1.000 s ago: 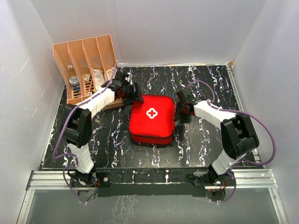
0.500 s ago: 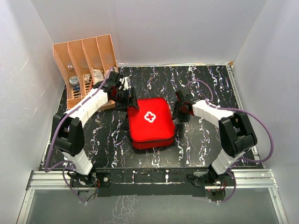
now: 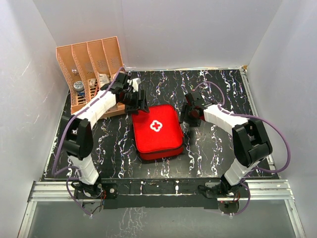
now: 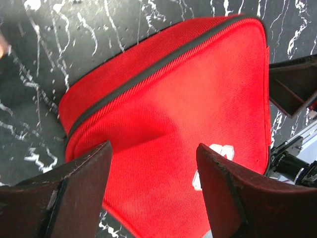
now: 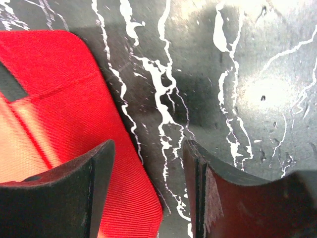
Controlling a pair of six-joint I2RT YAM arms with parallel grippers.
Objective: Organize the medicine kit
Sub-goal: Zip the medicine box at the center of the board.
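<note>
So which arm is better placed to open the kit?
Probably left: the left gripper is open over a zipped corner of the medicine kit; the right gripper is open mostly over table beside it.

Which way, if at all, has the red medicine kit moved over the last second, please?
Yes. The medicine kit has slid slightly left, toward the orange organizer rack, and turned counter-clockwise.
</note>
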